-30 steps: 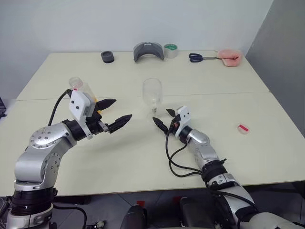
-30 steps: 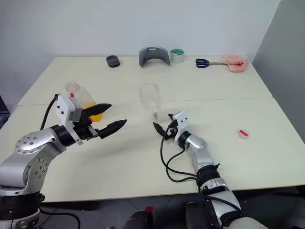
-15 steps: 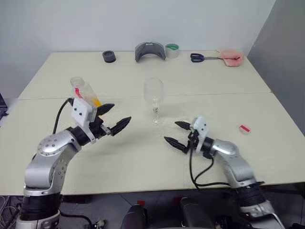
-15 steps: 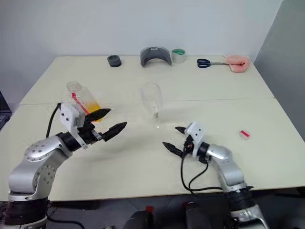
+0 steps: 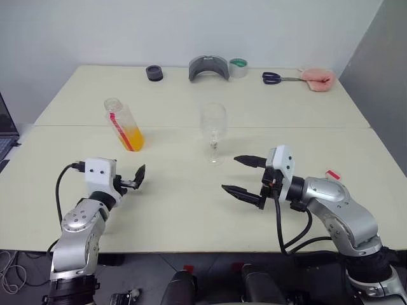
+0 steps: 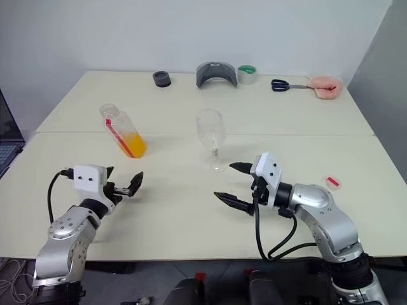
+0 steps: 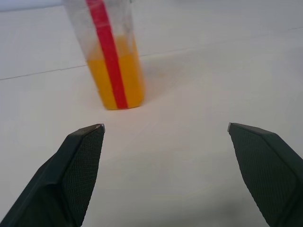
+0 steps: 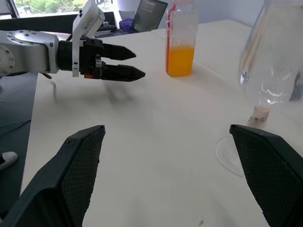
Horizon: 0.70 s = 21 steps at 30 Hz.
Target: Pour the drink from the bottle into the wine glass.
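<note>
Both of my arms have drawn back toward the near edge of the table since a second ago: my left gripper (image 5: 135,179) has dropped low and away from the bottle (image 5: 124,124), and my right gripper (image 5: 245,176) has pulled back from the wine glass (image 5: 213,131).

The bottle stands uncapped on the left half of the table (image 5: 191,210), upright, close to the seam that runs across the tabletop. The drink (image 5: 133,137), an orange-yellow liquid, fills its lower part, and a red label strip runs up its side. I hold nothing: the fingers of my left gripper are spread wide and point at the bottle from the near side, apart from it. The wine glass stands upright near the middle of the table, just on the near side of the seam, and looks empty. My right gripper sits near its foot on the near right side, jaws fully apart and gripping nothing.

A small red cap (image 5: 332,175) lies toward the right edge. Along the far edge sit a black ring (image 5: 154,73), a grey curved piece (image 5: 208,67), a roll of tape (image 5: 238,67), scissors (image 5: 280,78) and a pink object (image 5: 318,78).
</note>
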Available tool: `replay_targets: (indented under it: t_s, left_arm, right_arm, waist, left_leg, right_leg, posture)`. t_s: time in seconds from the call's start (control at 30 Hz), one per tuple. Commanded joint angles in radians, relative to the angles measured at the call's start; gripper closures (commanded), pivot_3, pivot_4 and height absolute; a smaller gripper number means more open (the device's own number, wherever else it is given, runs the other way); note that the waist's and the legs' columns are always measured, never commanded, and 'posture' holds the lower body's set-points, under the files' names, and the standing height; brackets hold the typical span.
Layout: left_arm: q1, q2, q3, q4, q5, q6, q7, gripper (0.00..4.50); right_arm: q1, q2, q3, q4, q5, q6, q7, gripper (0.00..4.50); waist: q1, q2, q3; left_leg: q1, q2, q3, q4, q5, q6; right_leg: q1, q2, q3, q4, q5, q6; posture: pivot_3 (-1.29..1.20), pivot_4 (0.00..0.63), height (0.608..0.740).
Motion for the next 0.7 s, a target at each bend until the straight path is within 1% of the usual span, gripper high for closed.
replay_targets:
  t_s: [0.03, 0.13, 0.33, 0.5, 0.7]
  left_arm:
    - [-0.063, 0.035, 0.047, 0.044, -0.012, -0.008, -0.003, 0.0]
    - [-0.117, 0.07, 0.05, 0.106, -0.009, -0.024, -0.029, 0.0]
    - [-0.248, 0.134, 0.024, 0.268, -0.003, -0.057, -0.106, 0.0]
    - [-0.332, 0.146, 0.011, 0.382, 0.02, -0.107, -0.123, 0.0]
    - [-0.41, 0.145, -0.017, 0.498, 0.019, -0.144, -0.186, 0.0]
  right_arm:
    - [-0.025, -0.005, -0.009, -0.056, 0.046, 0.016, 0.004, 0.02]
    - [-0.039, -0.004, -0.012, -0.066, 0.078, 0.038, 0.007, 0.02]
    - [-0.081, -0.008, 0.004, -0.066, 0.09, 0.053, 0.0, 0.02]
    - [-0.092, -0.012, 0.003, -0.08, 0.095, 0.065, -0.011, 0.02]
    - [-0.077, -0.016, 0.003, -0.129, 0.1, 0.076, -0.034, 0.02]
  waist:
    - [0.001, 0.0, 0.0]
    - [0.001, -0.001, 0.001]
    - [0.001, -0.001, 0.001]
    - [0.001, -0.002, 0.001]
    - [0.001, -0.002, 0.001]
  left_leg:
    - [0.0, 0.0, 0.0, 0.0, 0.0, 0.0]
    - [-0.001, 0.0, 0.0, 0.0, 0.0, 0.0]
    - [-0.001, 0.0, 0.0, 0.0, 0.0, 0.0]
    - [-0.001, 0.0, 0.0, 0.0, 0.0, 0.0]
    - [-0.003, 0.0, 0.0, 0.0, 0.0, 0.0]
  right_leg:
    - [0.0, 0.0, 0.0, 0.0, 0.0, 0.0]
    - [0.0, 0.0, -0.001, 0.0, 0.0, 0.0]
    - [-0.001, 0.0, -0.001, 0.0, 0.0, 0.0]
    - [-0.001, 0.0, -0.001, 0.0, 0.0, 0.0]
    - [-0.002, 0.0, -0.002, 0.0, 0.0, 0.0]
  posture:
    - [0.0, 0.15, 0.74]
    - [0.0, 0.15, 0.74]
    - [0.0, 0.15, 0.74]
    - [0.0, 0.15, 0.74]
    - [0.0, 0.15, 0.74]
